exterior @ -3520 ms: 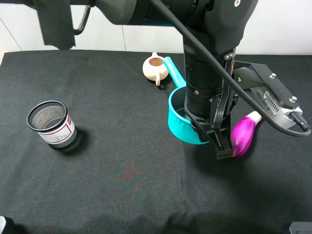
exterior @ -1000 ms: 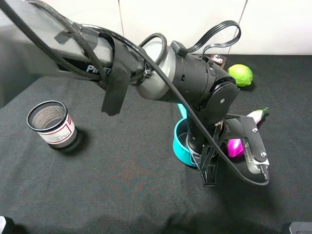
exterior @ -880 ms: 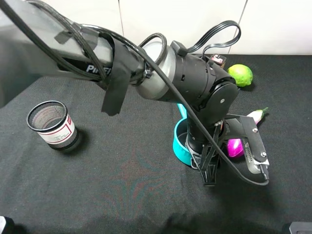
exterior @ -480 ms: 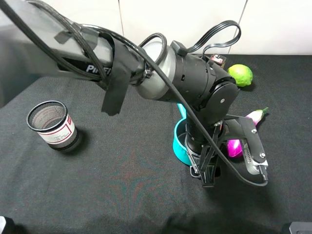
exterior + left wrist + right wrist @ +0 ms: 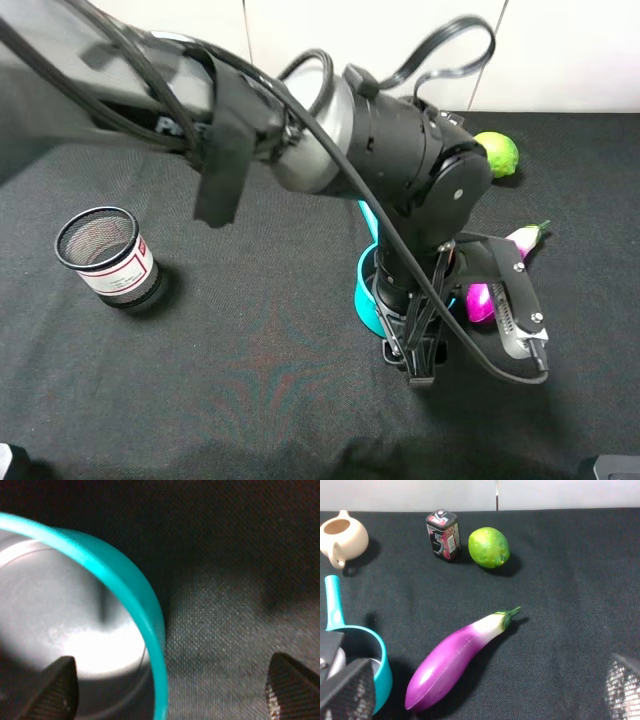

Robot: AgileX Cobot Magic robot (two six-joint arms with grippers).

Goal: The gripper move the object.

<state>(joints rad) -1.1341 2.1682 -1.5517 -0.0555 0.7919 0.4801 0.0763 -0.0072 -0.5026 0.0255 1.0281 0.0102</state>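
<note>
While the left claw (image 5: 175, 692) stands wide open with one finger inside the teal saucepan (image 5: 366, 300) and the other outside its rim, clamping nothing, the pan sits on the black worktop (image 5: 250, 350) just beside a purple aubergine (image 5: 478, 298)

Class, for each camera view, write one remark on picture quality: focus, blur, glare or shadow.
Left wrist view: the rim of the saucepan is out of focus, with bright glare on its grey inside. Exterior high view: the upper part of the arm is motion-blurred, the mesh cup crisp. Right wrist view: sharp, evenly lit; eggplant and lime cast soft shadows.
</note>
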